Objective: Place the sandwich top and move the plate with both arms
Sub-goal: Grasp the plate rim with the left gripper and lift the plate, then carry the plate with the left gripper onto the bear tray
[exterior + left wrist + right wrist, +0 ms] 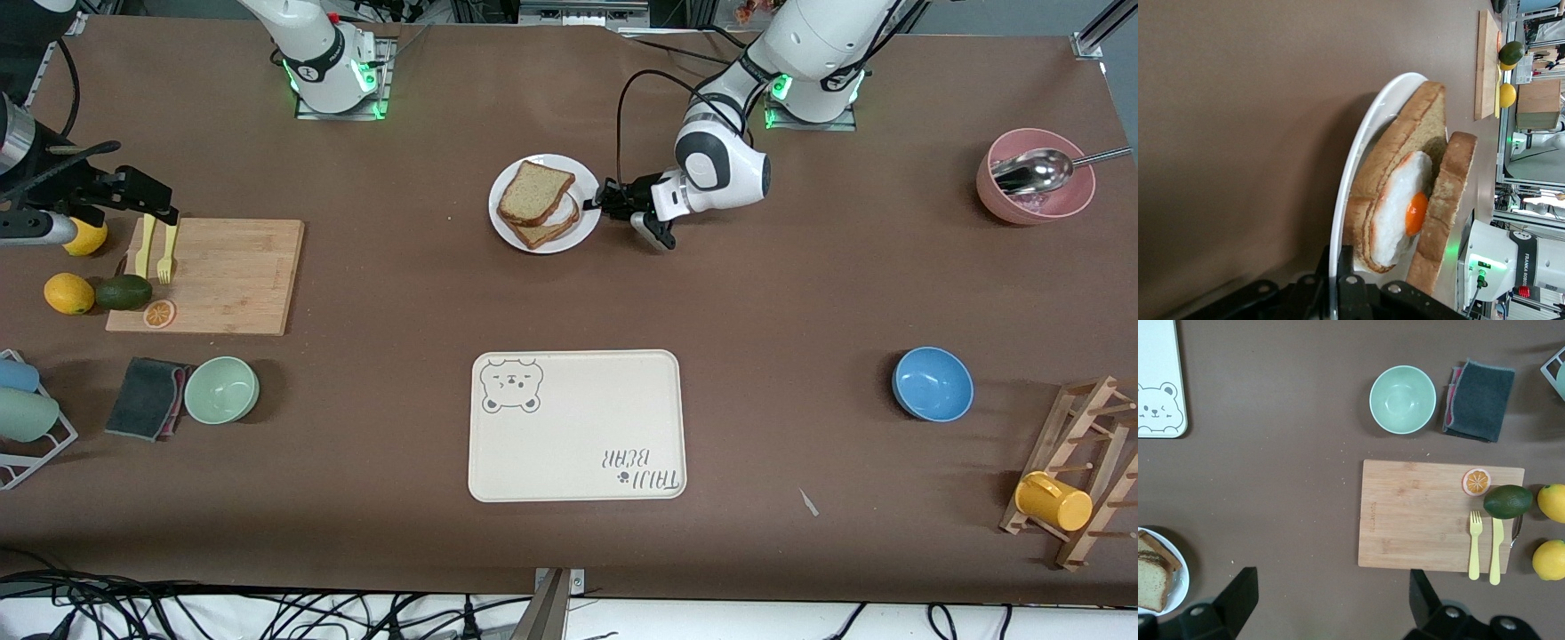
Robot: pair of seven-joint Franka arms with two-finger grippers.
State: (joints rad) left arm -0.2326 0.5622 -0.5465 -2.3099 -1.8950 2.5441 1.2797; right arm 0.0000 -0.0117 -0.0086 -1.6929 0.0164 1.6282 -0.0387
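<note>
The small white plate (508, 235) stands on the table between the two arm bases. On it the sandwich top (533, 190), a plain brown bread slice, lies a little askew over the slice with the fried egg (1401, 207). My left gripper (597, 203) is at the plate's edge toward the left arm's end, low at table height. In the left wrist view the gripper (1338, 257) is shut on the plate's rim (1361, 133), one finger above and one below. My right gripper (1331, 597) is open and empty, high over the table beside the cutting board (1418, 517).
The cream bear-print tray (576, 425) lies nearer the camera than the plate. Toward the right arm's end are the cutting board (222, 276) with fork and knife, fruit, a green bowl (221, 389) and a cloth. Toward the left arm's end are a blue bowl (932, 383), a pink bowl (1036, 209) and a mug rack.
</note>
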